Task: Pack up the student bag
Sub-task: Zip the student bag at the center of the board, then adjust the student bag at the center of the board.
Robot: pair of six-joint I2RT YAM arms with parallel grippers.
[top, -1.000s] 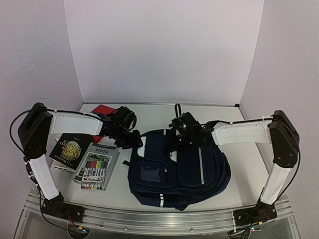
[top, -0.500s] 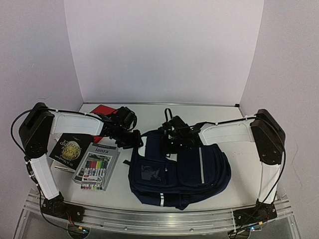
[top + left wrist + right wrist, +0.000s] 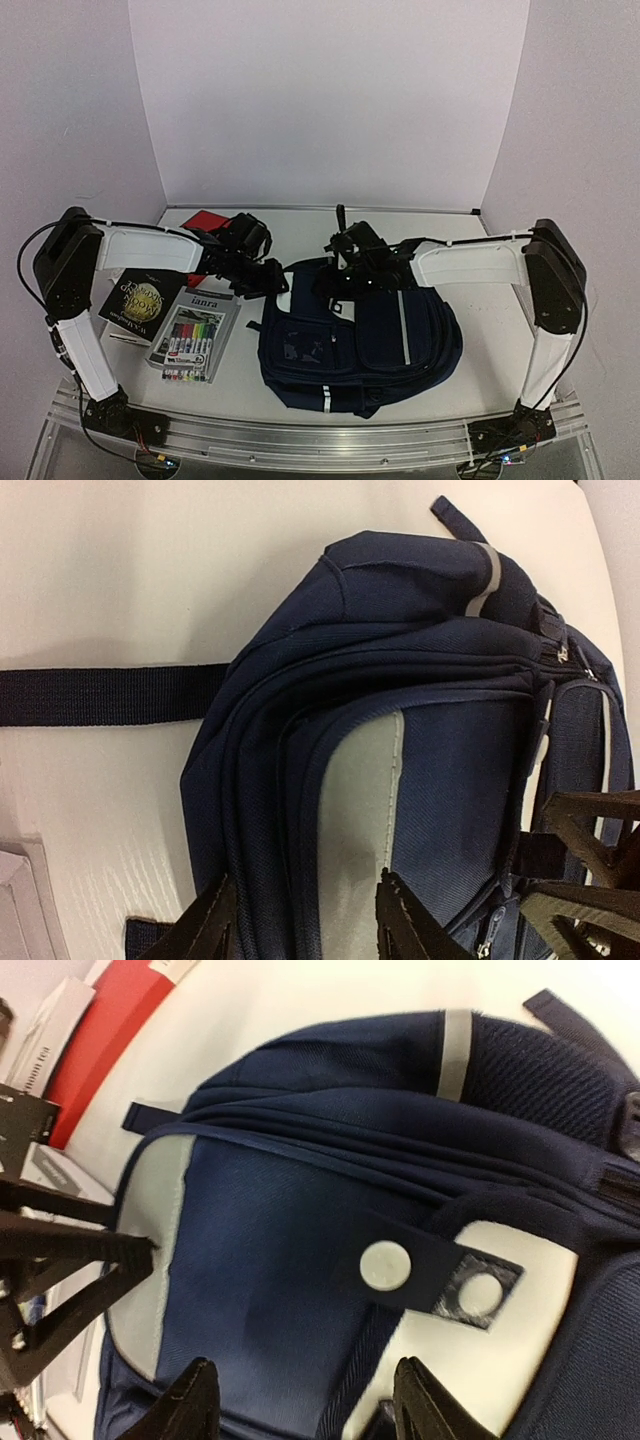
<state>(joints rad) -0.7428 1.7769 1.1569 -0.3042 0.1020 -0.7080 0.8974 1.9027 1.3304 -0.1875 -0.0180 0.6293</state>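
The student bag (image 3: 360, 335), navy with grey stripes, lies flat at the table's middle, its top end toward the back wall. My left gripper (image 3: 274, 283) is at its upper left corner. In the left wrist view the left gripper (image 3: 305, 880) is open, astride the navy rim folds and the grey lining (image 3: 355, 810) of the student bag (image 3: 430, 670). My right gripper (image 3: 336, 282) hangs over the bag's top. In the right wrist view the right gripper (image 3: 305, 1365) is open and holds nothing, above the bag (image 3: 270, 1250), near a snap strap (image 3: 400, 1265).
Left of the bag lie a pack of coloured markers (image 3: 192, 335) and a black book with a gold cover design (image 3: 140, 295). A red flat item (image 3: 205, 220) lies behind the left arm. A dark strap (image 3: 100, 695) trails over the table. The two grippers are close together.
The right gripper has moved left along the bag's top toward the left gripper and has opened. The left gripper's jaws have widened a little. The bag has barely shifted.
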